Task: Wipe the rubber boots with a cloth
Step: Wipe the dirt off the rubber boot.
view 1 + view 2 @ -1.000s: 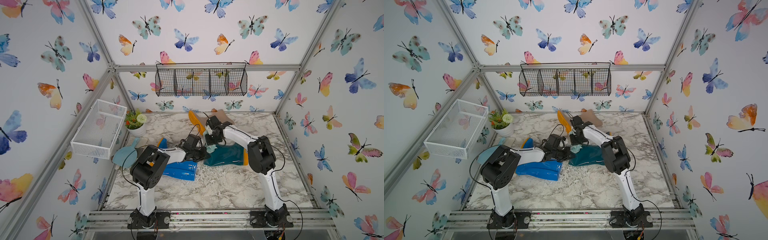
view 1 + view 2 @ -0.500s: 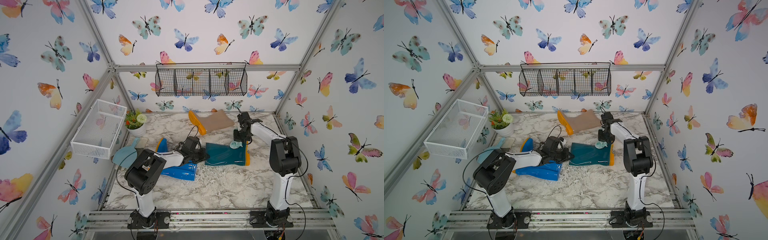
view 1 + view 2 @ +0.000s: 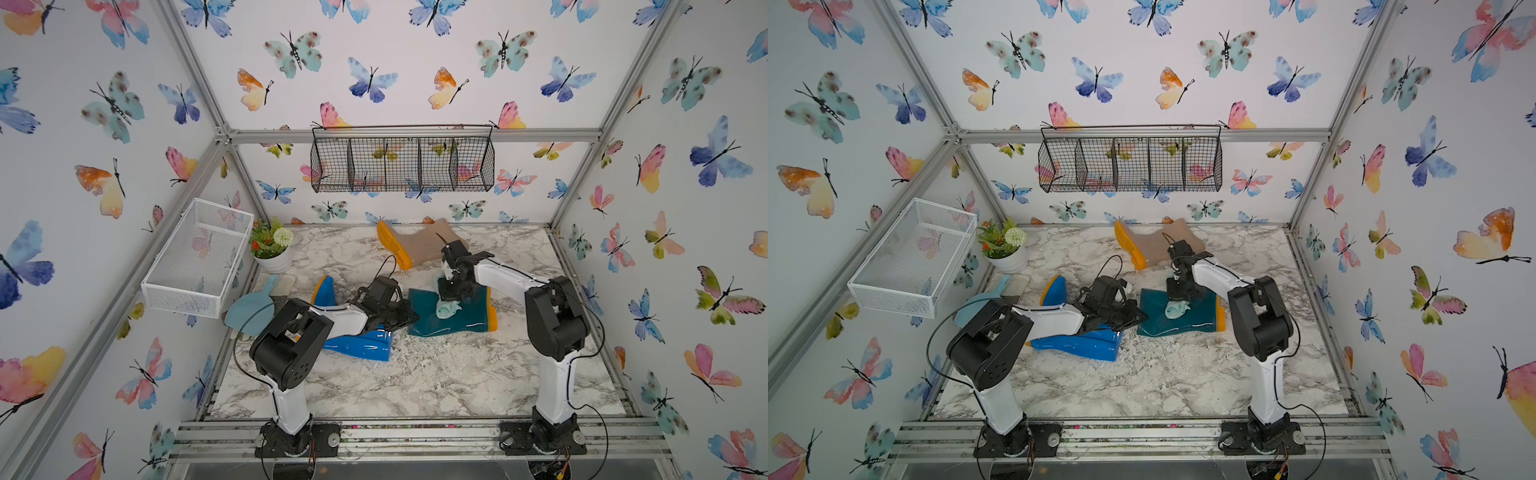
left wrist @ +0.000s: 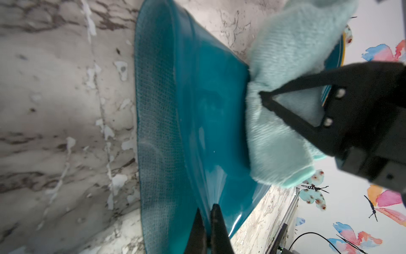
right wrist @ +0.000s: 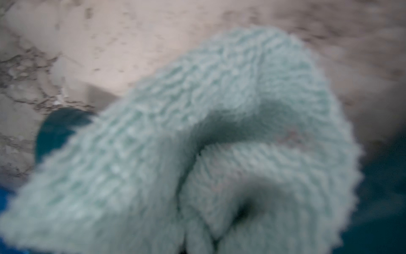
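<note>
The dark teal boot (image 3: 457, 322) (image 3: 1187, 322) lies on its side mid-table. My left gripper (image 4: 206, 212) is shut on the thin rim of its shaft (image 4: 197, 110), seen in both top views too (image 3: 410, 319) (image 3: 1142, 318). My right gripper (image 3: 451, 293) (image 3: 1177, 295) is shut on the pale aqua cloth (image 3: 446, 308) (image 3: 1176, 309) (image 4: 281, 114), pressing it onto the boot's upper side. The cloth (image 5: 219, 143) fills the right wrist view and hides the fingers. The blue boot (image 3: 357, 345) lies under my left arm. The beige boot (image 3: 419, 245) lies at the back.
A light blue scoop (image 3: 249, 307) and a potted plant (image 3: 272, 249) sit at the left edge. A white mesh basket (image 3: 195, 257) hangs on the left wall, a black wire basket (image 3: 403, 162) on the back wall. White crumbs (image 3: 415, 347) litter the marble in front of the boots.
My right gripper swept the cloth from the teal boot's shaft end out toward its sole end, then back to its middle. The left gripper kept its hold on the shaft rim.
</note>
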`<state>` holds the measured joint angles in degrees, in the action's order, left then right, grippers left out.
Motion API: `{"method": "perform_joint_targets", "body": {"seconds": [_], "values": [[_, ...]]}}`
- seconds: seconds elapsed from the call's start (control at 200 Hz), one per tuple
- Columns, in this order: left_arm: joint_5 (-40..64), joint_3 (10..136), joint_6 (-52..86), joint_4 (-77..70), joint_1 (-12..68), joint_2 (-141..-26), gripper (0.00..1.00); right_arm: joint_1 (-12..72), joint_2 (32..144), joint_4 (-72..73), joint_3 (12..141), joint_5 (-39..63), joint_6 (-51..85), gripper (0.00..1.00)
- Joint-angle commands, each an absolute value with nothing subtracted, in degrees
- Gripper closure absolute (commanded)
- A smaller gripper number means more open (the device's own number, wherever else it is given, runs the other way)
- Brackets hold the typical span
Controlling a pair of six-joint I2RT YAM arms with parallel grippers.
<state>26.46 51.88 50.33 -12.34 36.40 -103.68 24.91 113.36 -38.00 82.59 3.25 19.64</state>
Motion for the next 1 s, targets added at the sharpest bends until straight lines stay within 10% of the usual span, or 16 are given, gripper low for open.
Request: {"method": "perform_joint_targets", "body": {"seconds": [0.0, 0.345, 0.756, 0.991], "values": [[27.2, 53.0, 51.0, -13.8, 36.6, -104.7, 1.00, 22.1, 110.5, -39.3, 79.3, 1.5, 19.2, 0.98], [27.2, 55.3, 50.4, -12.2, 36.7, -106.0, 1.00, 35.1, 117.3, -37.1, 88.2, 6.8, 22.2, 0.98], [26.1, 51.7, 50.3, -13.6, 36.7, -104.2, 1.00, 23.2, 104.0, -32.8, 69.6, 2.4, 21.6, 0.98], [26.2, 49.5, 51.8, -14.3, 36.7, -101.7, 1.00, 36.7, 109.5, -30.4, 76.7, 5.5, 25.6, 0.98]]}}
